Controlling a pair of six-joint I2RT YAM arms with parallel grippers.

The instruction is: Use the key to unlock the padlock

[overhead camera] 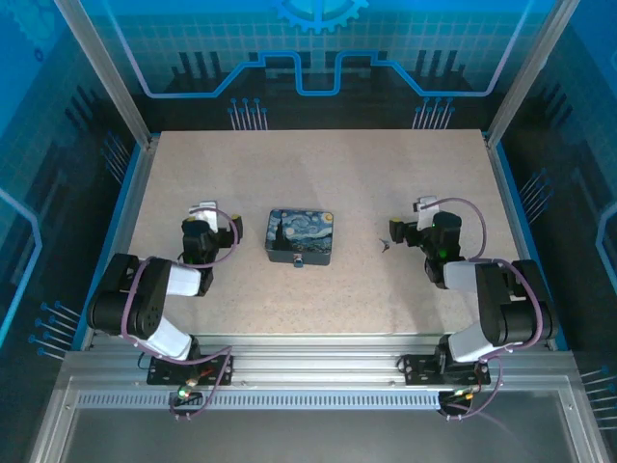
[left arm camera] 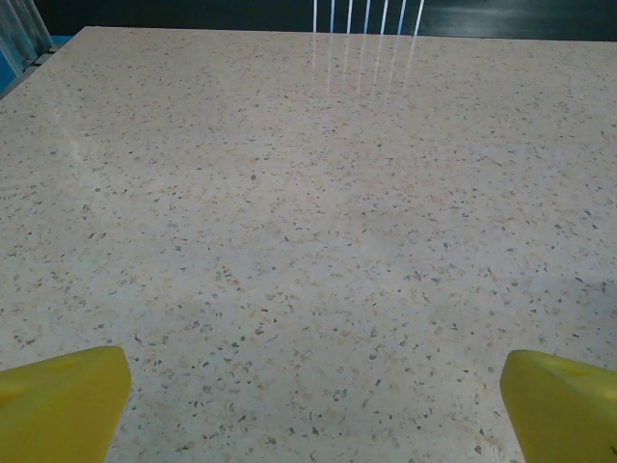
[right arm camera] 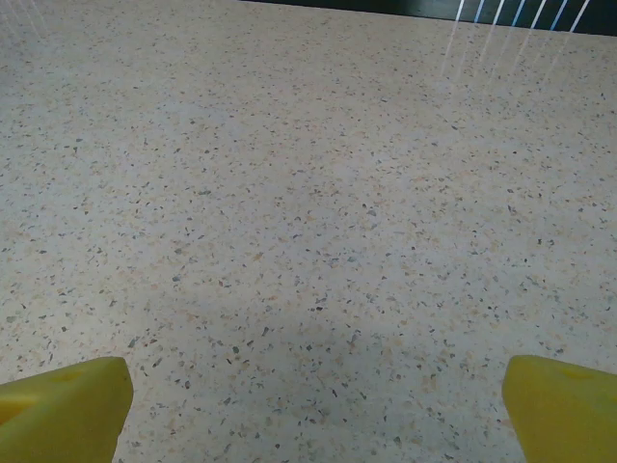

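Observation:
The padlock [overhead camera: 299, 261] is a tiny bluish-silver piece at the near edge of the dark-blue painted tin [overhead camera: 301, 234], mid-table. The key [overhead camera: 385, 243] is a small dark speck lying on the table to the tin's right. My left gripper [overhead camera: 204, 209] hovers to the left of the tin, apart from it. My right gripper [overhead camera: 425, 205] sits just right of the key, not touching it. In the left wrist view the gripper [left arm camera: 313, 410] is open, yellow fingertips [left arm camera: 63, 400] wide apart over bare table. The right gripper [right arm camera: 316, 410] is open likewise, its fingertips [right arm camera: 564, 405] spread.
The speckled beige table [overhead camera: 318, 174] is bounded by aluminium frame posts and blue panels at the back and sides. A metal rail [overhead camera: 318, 367] carrying both arm bases runs along the near edge.

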